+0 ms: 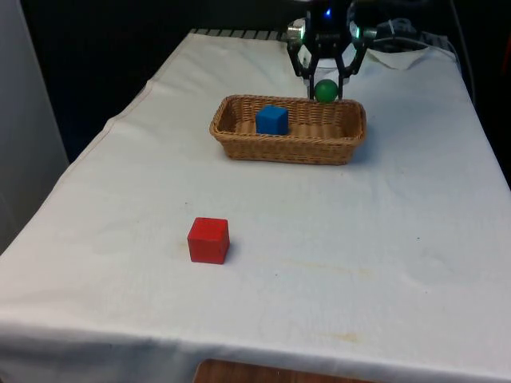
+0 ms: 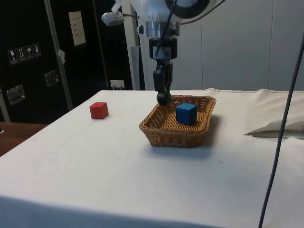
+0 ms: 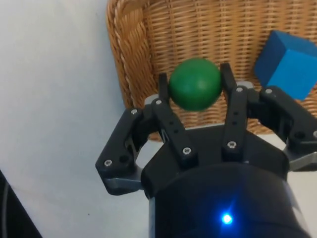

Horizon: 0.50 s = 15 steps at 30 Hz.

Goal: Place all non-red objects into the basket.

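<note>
Red cube (image 1: 208, 240) on cloth; blue cube (image 1: 271, 120) in woven wicker basket (image 1: 239, 149); end effector (image 1: 326, 89) pinching smooth green ball (image 1: 326, 90).

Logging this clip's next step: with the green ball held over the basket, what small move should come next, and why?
Probably open the hand and drop the ball. It is held between the fingers above the basket, inside one end, clear of the blue cube. The red cube stays on the cloth.

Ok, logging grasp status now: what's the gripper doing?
Gripper: closed on the green ball, above the basket.
</note>
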Tool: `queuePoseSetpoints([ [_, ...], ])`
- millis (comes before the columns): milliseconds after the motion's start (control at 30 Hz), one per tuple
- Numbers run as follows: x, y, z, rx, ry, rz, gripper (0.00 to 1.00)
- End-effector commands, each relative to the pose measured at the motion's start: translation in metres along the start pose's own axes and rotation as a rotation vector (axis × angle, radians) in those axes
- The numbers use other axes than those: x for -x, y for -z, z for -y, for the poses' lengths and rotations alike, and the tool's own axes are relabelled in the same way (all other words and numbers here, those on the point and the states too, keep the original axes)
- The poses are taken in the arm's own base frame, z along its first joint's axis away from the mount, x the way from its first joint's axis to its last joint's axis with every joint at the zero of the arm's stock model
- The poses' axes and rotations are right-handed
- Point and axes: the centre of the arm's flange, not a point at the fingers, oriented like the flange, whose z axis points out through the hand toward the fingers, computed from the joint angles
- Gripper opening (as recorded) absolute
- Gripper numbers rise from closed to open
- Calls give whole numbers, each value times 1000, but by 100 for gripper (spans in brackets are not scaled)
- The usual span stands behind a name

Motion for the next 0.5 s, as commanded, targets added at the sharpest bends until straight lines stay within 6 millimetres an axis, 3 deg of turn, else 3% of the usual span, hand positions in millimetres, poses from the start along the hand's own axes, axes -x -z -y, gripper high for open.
queuePoseSetpoints([
  [0, 1, -3, 0, -1, 0, 1, 0],
  [467, 6, -56, 0, -27, -11, 19, 0],
])
